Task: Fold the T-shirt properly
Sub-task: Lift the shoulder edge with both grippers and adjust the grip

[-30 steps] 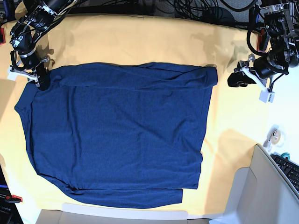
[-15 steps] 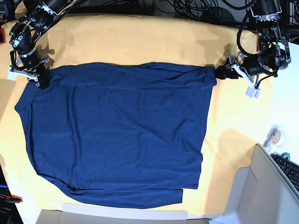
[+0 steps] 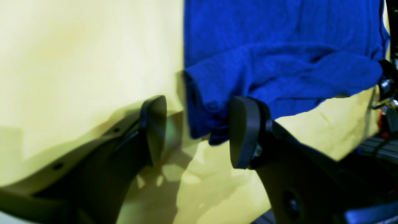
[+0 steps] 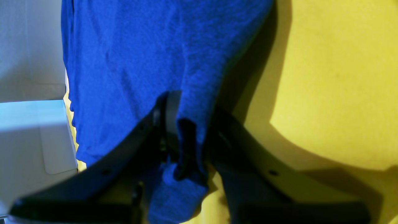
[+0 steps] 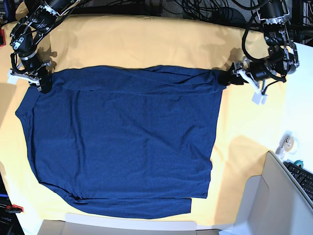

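A yellow-orange cloth point(image 5: 146, 44) covers the table under me, with cables along the far edge and a pale box point(image 5: 274, 200) at the near corner beside a keyboard point(image 5: 302, 177). The T-shirt point(image 5: 122, 142) lies spread flat across the middle of that cloth, its far edge already turned over into a band running between my two arms. My right gripper point(image 4: 186, 130) is clamped on the corner of that band at the shirt's one far corner, the blue knit pinched and bunched between nearly closed jaws. The change is on the other side: a second ago my left gripper point(image 3: 197, 130) hung well off the shirt, out over bare cloth; it has since swung in to the opposite far corner with its jaws about half open. In the left wrist view that corner's folded hem sits between them, lying against one pad point(image 3: 244, 133) and clear of the other point(image 3: 155, 124), so I have nothing in hand there yet. I judge this to be the setup for a two-handed fold: once the left closes on that hem, both far corners are mine and I can carry the edge toward the near hem. The fabric is thin and limp, so a shallow bite could slip out.
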